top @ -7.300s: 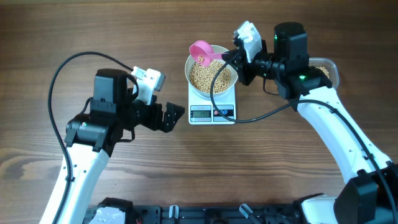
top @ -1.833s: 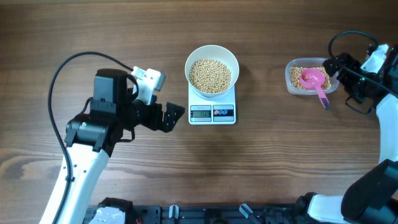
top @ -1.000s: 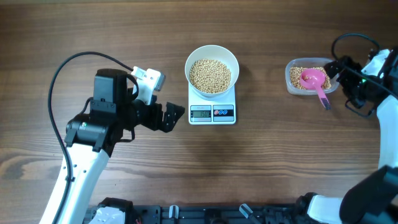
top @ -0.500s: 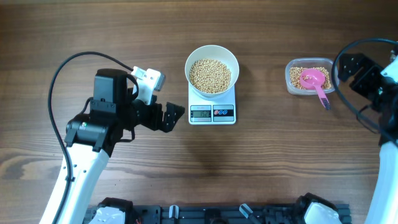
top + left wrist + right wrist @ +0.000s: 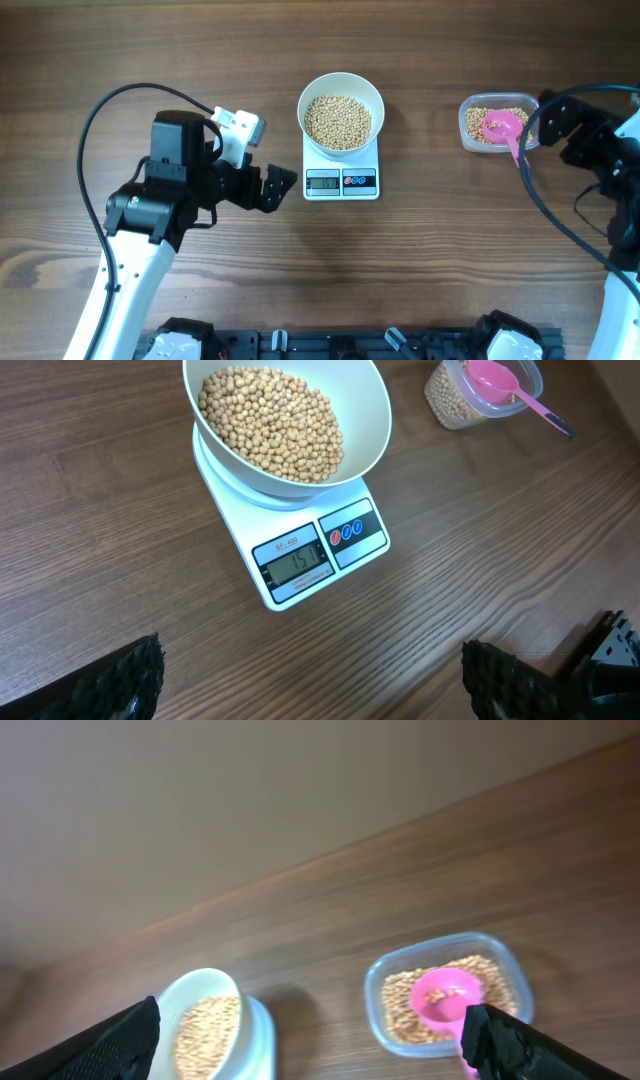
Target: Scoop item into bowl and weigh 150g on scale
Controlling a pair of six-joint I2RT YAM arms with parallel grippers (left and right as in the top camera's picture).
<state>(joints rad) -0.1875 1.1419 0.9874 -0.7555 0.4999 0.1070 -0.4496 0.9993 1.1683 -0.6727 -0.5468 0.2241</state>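
The white bowl [image 5: 306, 100] stands on the white scale [image 5: 341, 183], filled with beige beans [image 5: 338, 120]. In the left wrist view the beans [image 5: 268, 422] fill the bowl [image 5: 372, 422] and the scale [image 5: 300, 565] has its display lit. My left gripper [image 5: 281, 187] hovers open just left of the scale, with nothing between its fingers [image 5: 128, 682]. My right gripper [image 5: 563, 128] is open and empty at the right edge, beside the tub. The blurred right wrist view shows the bowl [image 5: 172, 998] and scale [image 5: 264, 1042] from afar.
A clear plastic tub [image 5: 468, 128] of beans sits at the right with a pink scoop [image 5: 503, 127] resting in it, handle over the near rim. The tub [image 5: 385, 992] and scoop [image 5: 445, 1000] lie below my right gripper [image 5: 315, 1030]. A black cable loops near the right arm.
My right arm has pulled back from the tub towards the right edge and risen, with the pink scoop left in the tub. The left arm, bowl and scale have not moved.
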